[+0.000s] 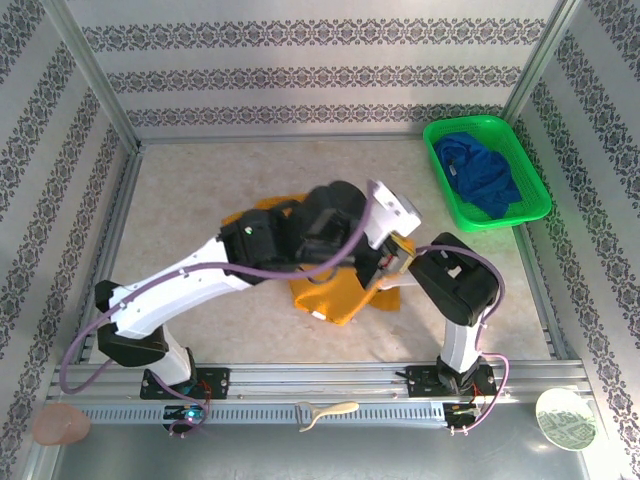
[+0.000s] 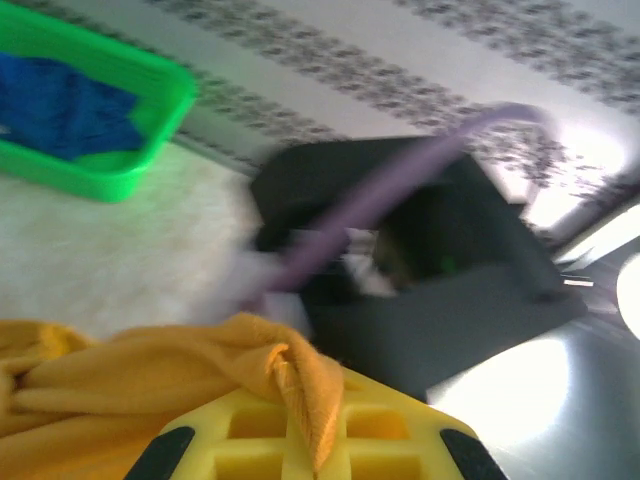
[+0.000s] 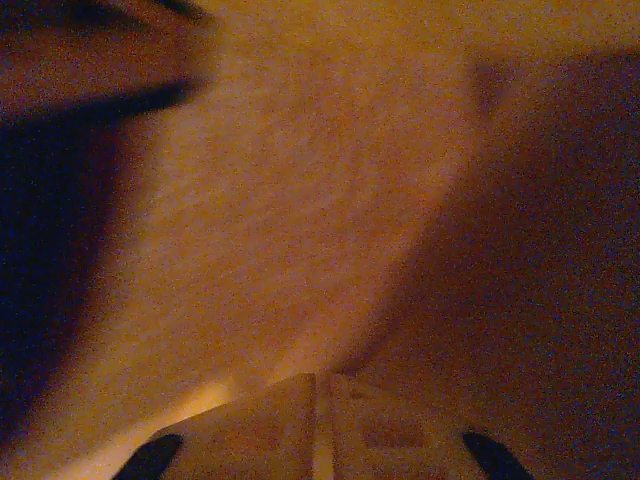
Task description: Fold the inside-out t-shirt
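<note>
- The left gripper [image 2: 312, 445] is clamped shut on a bunched ridge of the inside-out t-shirt [image 1: 338, 296]. Cloth spills over its fingertips, and the rest of the shirt lies crumpled below it on the table [image 1: 200, 180], under both arms.
- The right gripper [image 3: 320, 430] is pressed against orange cloth, which covers everything ahead of it. Its fingers look close together, but I cannot tell whether they are shut, slightly apart, or holding any cloth.
- Risk 1: the left pinch sits on a bunch, not a clean hem, so it probably holds more than 1 layer. A lift from here could drag the shirt up as a lump instead of spreading it.
- Risk 2: the right arm [image 2: 440, 270] and its purple cable [image 2: 400, 175] are just ahead of the left gripper. A sideways sweep could knock the arms together or snag the cable.
- Risk 3: if the right gripper has no hold, a pull by the left alone would slide the shirt and twist the fold.
- The green basket [image 1: 500, 222] with the dark blue garment [image 1: 482, 175] stands well away to the far right of both grippers, so it poses little danger.
</note>
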### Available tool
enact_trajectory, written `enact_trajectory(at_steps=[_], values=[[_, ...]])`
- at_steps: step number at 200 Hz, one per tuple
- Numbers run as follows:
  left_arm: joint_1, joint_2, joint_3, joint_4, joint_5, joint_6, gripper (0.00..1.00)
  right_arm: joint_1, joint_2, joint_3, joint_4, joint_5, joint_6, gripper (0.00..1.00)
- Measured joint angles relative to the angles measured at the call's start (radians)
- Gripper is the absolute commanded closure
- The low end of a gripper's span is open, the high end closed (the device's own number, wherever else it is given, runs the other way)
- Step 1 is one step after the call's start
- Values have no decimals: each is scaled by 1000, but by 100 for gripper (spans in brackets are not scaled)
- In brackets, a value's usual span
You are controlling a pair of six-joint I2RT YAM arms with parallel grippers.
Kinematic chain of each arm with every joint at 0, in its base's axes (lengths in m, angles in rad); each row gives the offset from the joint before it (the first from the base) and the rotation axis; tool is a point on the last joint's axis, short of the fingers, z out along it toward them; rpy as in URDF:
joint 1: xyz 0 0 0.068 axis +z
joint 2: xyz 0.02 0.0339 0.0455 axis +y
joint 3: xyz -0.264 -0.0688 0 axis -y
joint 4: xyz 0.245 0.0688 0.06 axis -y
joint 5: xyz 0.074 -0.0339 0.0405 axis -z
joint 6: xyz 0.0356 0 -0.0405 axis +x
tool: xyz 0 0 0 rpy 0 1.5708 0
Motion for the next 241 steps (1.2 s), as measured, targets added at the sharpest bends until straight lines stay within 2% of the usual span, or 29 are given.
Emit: enact_trajectory(at_steps=[15,54,117,168,172,186,190,241], values=[[-26,-6,-5,61,39,-40,100,-39,12,43,-44,-17,-2,56],[-77,-46,-122,260,123,-131,100,-100,29,160,-144,-59,-36,37],[-77,-46,-170,431,199,-232,100,-139,63,302,-383,-31,-72,25],[-78,-48,-222,542,228,-283,100,-138,108,585,-752,128,-95,20],[-78,-48,-230,547,227,-286,100,-138,116,609,-779,142,-94,16],[-78,-47,-251,552,227,-291,100,-138,145,694,-880,191,-94,14],[-78,-47,-254,555,226,-293,100,-137,155,719,-912,204,-96,10],[-77,-48,-284,615,188,-299,100,-137,313,909,-1207,269,-93,9]])
